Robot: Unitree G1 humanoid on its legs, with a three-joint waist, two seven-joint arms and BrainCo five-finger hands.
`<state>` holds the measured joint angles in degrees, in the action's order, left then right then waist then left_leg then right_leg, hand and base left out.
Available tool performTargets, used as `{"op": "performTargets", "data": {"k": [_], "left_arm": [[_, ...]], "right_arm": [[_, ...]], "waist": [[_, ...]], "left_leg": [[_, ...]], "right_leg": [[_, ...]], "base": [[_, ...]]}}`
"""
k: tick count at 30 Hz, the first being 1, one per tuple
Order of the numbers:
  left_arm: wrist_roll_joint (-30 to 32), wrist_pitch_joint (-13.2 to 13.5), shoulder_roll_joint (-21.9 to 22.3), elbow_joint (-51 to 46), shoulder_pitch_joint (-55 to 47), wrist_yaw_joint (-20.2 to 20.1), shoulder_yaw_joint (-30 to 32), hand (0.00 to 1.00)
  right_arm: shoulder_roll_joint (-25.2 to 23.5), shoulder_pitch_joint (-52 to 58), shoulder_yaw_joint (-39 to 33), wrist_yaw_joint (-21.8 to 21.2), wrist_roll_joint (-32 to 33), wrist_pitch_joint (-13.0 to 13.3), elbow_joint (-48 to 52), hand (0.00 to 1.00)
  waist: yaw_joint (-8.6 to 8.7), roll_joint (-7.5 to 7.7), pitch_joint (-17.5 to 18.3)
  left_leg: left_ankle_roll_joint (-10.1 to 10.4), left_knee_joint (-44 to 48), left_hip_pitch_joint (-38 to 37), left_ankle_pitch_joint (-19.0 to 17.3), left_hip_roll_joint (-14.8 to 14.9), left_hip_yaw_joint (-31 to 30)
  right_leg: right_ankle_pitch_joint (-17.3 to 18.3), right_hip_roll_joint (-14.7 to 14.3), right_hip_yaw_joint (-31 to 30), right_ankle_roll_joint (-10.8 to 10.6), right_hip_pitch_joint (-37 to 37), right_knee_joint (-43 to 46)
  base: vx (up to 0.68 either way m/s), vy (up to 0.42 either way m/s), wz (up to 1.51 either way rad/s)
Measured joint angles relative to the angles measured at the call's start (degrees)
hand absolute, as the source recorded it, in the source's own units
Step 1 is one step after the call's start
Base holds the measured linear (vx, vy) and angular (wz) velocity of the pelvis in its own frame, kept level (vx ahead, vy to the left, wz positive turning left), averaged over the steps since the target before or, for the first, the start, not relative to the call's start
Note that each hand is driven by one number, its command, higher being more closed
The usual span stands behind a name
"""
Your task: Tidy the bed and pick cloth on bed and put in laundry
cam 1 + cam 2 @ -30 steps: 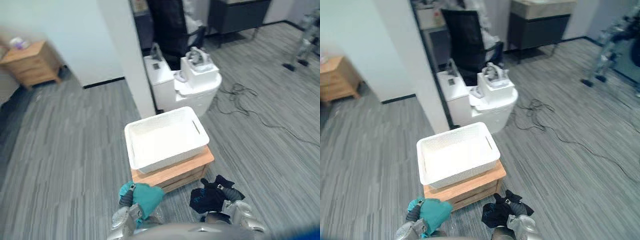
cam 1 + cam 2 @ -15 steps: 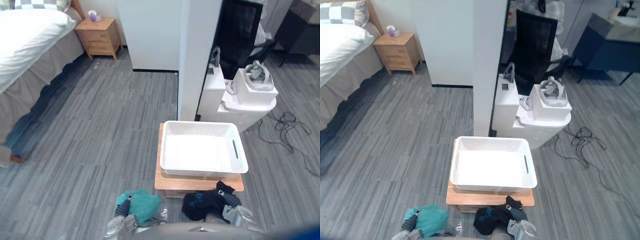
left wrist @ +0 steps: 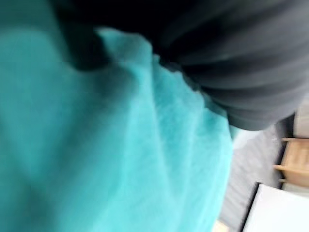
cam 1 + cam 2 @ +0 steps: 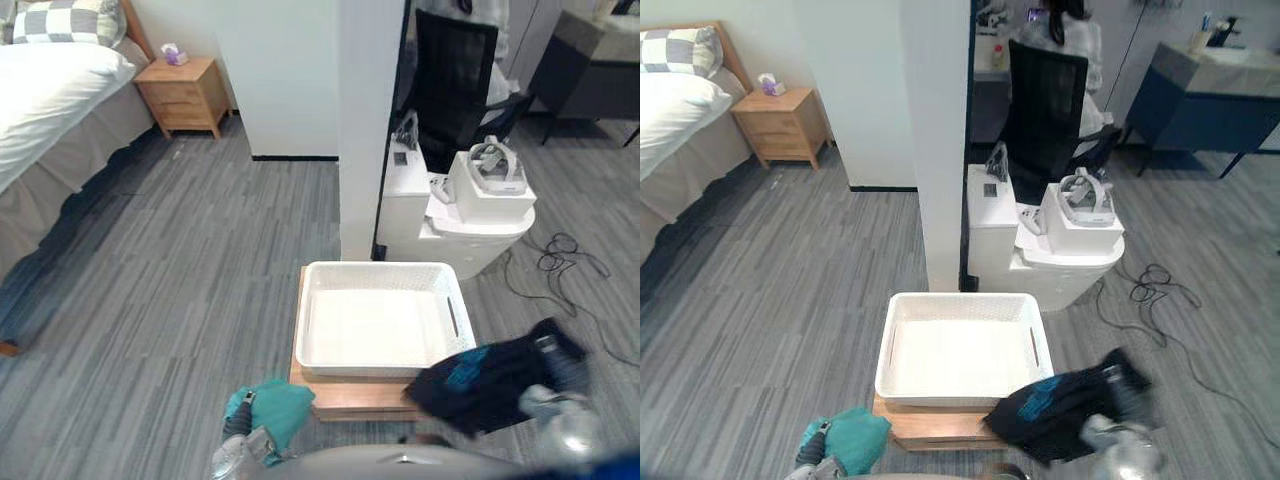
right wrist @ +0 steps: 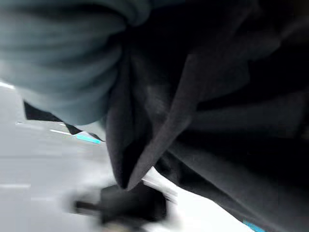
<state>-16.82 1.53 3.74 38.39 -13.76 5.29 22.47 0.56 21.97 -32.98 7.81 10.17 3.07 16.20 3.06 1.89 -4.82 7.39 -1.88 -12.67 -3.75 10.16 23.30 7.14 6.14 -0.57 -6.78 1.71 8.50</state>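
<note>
A white laundry basket (image 4: 303,330) sits on a low wooden stand (image 4: 350,394) just in front of me, with nothing in it. At the bottom edge, my left hand (image 4: 236,452) holds a bunched teal cloth (image 4: 275,410) in front of the stand's left corner; that teal cloth (image 3: 120,159) also shows in the left wrist view. My right hand (image 4: 558,388) is out to the right, blurred, gripping a black cloth (image 4: 472,384) with a teal print. The cloth hangs spread by the basket's front right corner. Folds of this black cloth (image 5: 217,121) show in the right wrist view.
A white pillar (image 4: 370,120) rises right behind the basket. To its right stand a white unit with a headset on top (image 4: 485,195) and a black chair (image 4: 450,70). The bed (image 4: 45,95) and a wooden nightstand (image 4: 185,95) lie at the far left across grey floor.
The camera has swung, so the whole scene has shifted. My right hand has moved out to the right and up with the black cloth, which now hangs spread. The left hand has moved less.
</note>
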Motion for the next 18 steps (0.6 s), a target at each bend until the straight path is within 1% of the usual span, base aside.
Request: {"op": "performTargets", "data": {"k": [1, 2, 3, 4, 5, 6, 7, 8, 9, 10, 11, 12, 14, 17, 18], "left_arm": [[-0.1, 0.0, 0.0, -0.9, -0.4, 0.0, 1.2, 1.0], [-0.9, 0.2, 0.0, -1.3, -1.1, -0.1, 2.4, 1.0], [-1.8, 0.3, 0.0, -1.1, -1.4, 0.1, 2.9, 1.0], [-3.1, 0.4, -0.3, -1.0, -1.8, 0.1, 2.8, 1.0], [-4.1, 0.4, -0.9, -0.9, -2.0, 0.0, 2.0, 1.0], [-4.3, 0.4, -1.1, -0.8, -1.7, 0.0, 0.8, 1.0], [-4.1, 0.4, -1.8, -0.8, -1.2, -0.2, -1.5, 1.0], [-3.8, 0.4, -1.8, -0.8, -1.1, -0.3, -2.6, 1.0], [-3.8, 0.4, -1.6, -0.4, -1.1, -0.3, -4.2, 1.0], [-3.8, 0.4, -1.5, 0.4, -1.0, -0.3, -5.0, 1.0], [-3.7, 0.4, -1.3, 1.3, -0.9, -0.3, -5.6, 1.0], [-3.2, 0.4, -1.1, 1.3, -1.1, -0.1, -6.2, 1.0], [-2.1, 0.3, -1.3, 1.4, -2.3, 0.1, -6.5, 1.0], [-1.7, 0.3, -2.3, 1.4, -2.9, 0.1, -7.2, 1.0], [-1.7, 0.3, -2.5, 1.5, -2.5, 0.1, -8.1, 1.0]], "right_arm": [[1.2, 0.4, -3.0, -0.6, 0.7, 1.0, 4.3, 1.0], [2.5, 0.1, -5.5, -1.5, 3.1, 2.2, 7.4, 1.0], [3.6, -0.4, -6.0, -1.6, 5.0, 3.7, 7.8, 1.0], [5.6, -3.0, -4.7, -1.9, 9.0, 6.4, 6.6, 1.0], [6.8, -6.3, -0.6, -0.3, 9.3, 7.8, 4.2, 1.0], [7.4, -8.7, 2.6, 0.3, 8.2, 8.0, 1.9, 1.0], [8.2, -12.8, 7.9, 0.7, 5.6, 6.5, -2.0, 1.0], [8.6, -14.8, 9.9, 0.7, 3.8, 5.2, -3.6, 1.0], [9.8, -18.8, 14.5, 0.6, 1.3, 3.6, -6.1, 1.0], [10.5, -21.3, 17.4, 0.8, -0.1, 2.5, -6.7, 1.0], [11.1, -23.2, 19.8, 1.0, -0.6, 2.0, -6.8, 1.0], [11.4, -26.0, 23.1, 1.1, -1.6, 1.6, -6.8, 1.0], [11.1, -28.2, 25.7, 1.0, -2.3, 1.0, -6.8, 1.0], [10.7, -29.6, 27.4, 1.0, -2.6, 0.9, -7.1, 1.0], [10.7, -30.1, 27.5, 1.1, -2.6, 0.9, -7.6, 1.0]], "waist": [[0.74, 0.21, 0.5], [0.94, 0.53, 1.1], [1.22, 0.53, 1.5], [2.38, 0.78, 1.6], [2.97, 0.79, 1.6], [2.96, 0.73, 1.6], [2.32, 0.65, 1.7], [2.02, 0.39, 1.8], [1.29, -0.17, 2.1], [0.5, -0.95, 2.0], [0.1, -1.76, 2.2], [-0.9, -2.83, 2.0], [-1.24, -3.47, 2.1], [-1.73, -2.57, 1.8], [-1.83, -2.31, 1.6]], "left_leg": [[0.0, 0.0, 0.1, -0.3, 0.0, 0.3], [0.2, 0.1, 0.1, -0.6, 0.0, 0.8], [0.2, 0.1, 0.2, -0.6, 0.0, 0.9], [0.3, 0.2, 0.2, -0.8, 0.0, 1.2], [0.3, 0.1, 0.4, -0.9, -0.1, 1.2], [0.3, 0.0, 0.7, -0.8, -0.3, 1.1], [0.1, -0.1, 1.0, -0.7, -0.4, 0.6], [-0.1, -0.1, 1.3, -0.6, -0.6, -0.2], [-0.3, -0.2, 1.9, -0.4, -0.8, -1.0], [-0.5, -0.3, 2.3, -0.2, -1.1, -1.9], [-0.7, -0.3, 2.8, -0.1, -1.2, -2.4], [-0.9, -0.4, 3.2, 0.2, -1.3, -3.7], [-0.9, -0.2, 3.5, 0.2, -1.3, -4.9], [-0.9, -0.1, 3.5, 0.2, -1.1, -5.3], [-0.9, -0.1, 3.5, 0.2, -1.1, -5.3]], "right_leg": [[-0.2, 0.0, -0.1, 0.0, 0.1, -0.8], [-0.3, -0.1, -0.3, 0.0, 0.1, -1.2], [-0.5, -0.1, -0.4, 0.0, 0.2, -1.6], [-0.9, -0.1, -0.7, -0.1, 0.2, -2.2], [-1.4, -0.1, -0.9, 0.0, 0.2, -2.9], [-1.8, 0.0, -0.9, -0.1, 0.3, -3.5], [-2.5, 0.2, -0.5, 0.0, 0.7, -4.6], [-2.7, 0.3, -0.1, 0.1, 1.0, -5.2], [-3.2, 0.6, 0.7, 0.0, 1.4, -6.3], [-3.5, 0.8, 1.1, 0.0, 1.6, -6.9], [-3.7, 0.8, 1.6, -0.1, 1.7, -7.5], [-4.0, 0.8, 2.7, 0.3, 2.0, -7.9], [-4.5, 0.6, 3.8, 0.7, 2.8, -8.4], [-4.8, 0.4, 4.4, 0.8, 3.3, -8.6], [-5.6, 0.4, 4.4, 1.0, 3.3, -9.1]], "base": [[0.05, 0.034, -0.11], [0.06, 0.03, -0.12], [0.08, 0.029, -0.16], [0.05, 0.021, -0.15], [0.02, 0.023, -0.13], [0.0, 0.0, 0.0], [-0.02, 0.01, 0.13], [0.0, 0.001, 0.3], [0.0, -0.002, 0.34], [0.01, -0.004, 0.4], [0.05, -0.012, 0.46], [0.06, -0.015, 0.45], [0.06, -0.008, 0.36], [0.03, -0.004, 0.1], [-0.01, 0.003, -0.09]]}}
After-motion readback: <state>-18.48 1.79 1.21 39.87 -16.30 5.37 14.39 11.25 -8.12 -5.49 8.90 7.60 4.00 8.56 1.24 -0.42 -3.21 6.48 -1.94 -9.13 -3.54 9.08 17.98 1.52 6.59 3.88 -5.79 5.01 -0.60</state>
